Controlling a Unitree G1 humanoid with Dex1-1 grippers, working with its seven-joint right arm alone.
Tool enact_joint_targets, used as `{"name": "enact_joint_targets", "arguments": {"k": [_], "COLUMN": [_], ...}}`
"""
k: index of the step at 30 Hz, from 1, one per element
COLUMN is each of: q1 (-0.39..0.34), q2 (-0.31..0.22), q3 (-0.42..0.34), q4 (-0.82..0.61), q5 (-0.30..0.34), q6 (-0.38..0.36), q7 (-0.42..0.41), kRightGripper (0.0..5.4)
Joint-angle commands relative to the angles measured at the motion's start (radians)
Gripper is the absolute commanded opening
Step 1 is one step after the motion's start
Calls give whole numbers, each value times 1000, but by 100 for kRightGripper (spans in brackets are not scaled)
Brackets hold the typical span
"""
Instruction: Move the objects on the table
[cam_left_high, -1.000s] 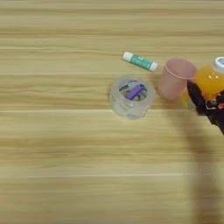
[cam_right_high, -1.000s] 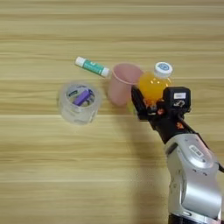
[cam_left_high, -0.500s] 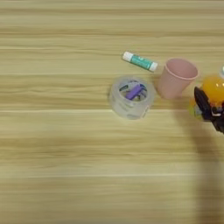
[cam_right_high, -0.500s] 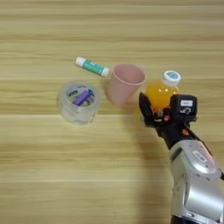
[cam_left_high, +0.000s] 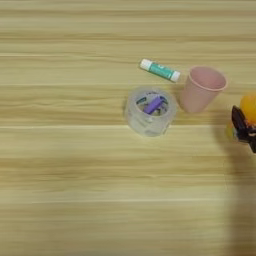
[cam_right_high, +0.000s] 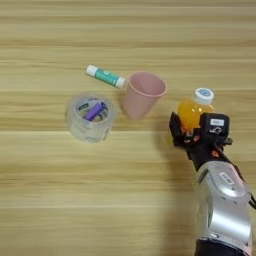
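Wood-grain desk (cam_right_high: 50, 210) all round, and the claw (cam_right_high: 194, 131) is clamped on the little orange juice bottle (cam_right_high: 194, 110), bottle upright between the fingers. Pink cup (cam_right_high: 140, 94) sits near its left, with the roll of clear tape (cam_right_high: 90, 117) and green-white tube (cam_right_high: 105, 76) further left. I'd carry the bottle level and steer wide of that cup.

On my bench (cam_right_high: 45, 200), left to right: roll of clear tape with a stick (cam_right_high: 94, 111) lying inside it; cup (cam_right_high: 141, 95), upright, near the roll's right; bottle (cam_right_high: 194, 111), upright, right of the cup and apart from it. Behind, between roll and cup: a tube (cam_right_high: 105, 76) lying flat. My tool (cam_right_high: 192, 136) sits at the bottle, its fingers either side, arm (cam_right_high: 223, 205) trailing toward the near edge.
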Motion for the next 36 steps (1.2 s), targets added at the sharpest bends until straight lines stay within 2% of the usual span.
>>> {"name": "enact_joint_targets", "arguments": {"k": [1,18,20,28,36], "q1": [-92,-133,-132,-120,-111], "q2": [-69,-59,-59,-60,-61], "q3": [-14,3,7,13,12], "q4": [5,114,115,100,86], "q5": [1,10,13,24,34], "q6": [-69,-110,-109,-102,-92], "q7": [-24,-34,-31,-24,-22], "kRightGripper": [341,341,378,467,538]}}
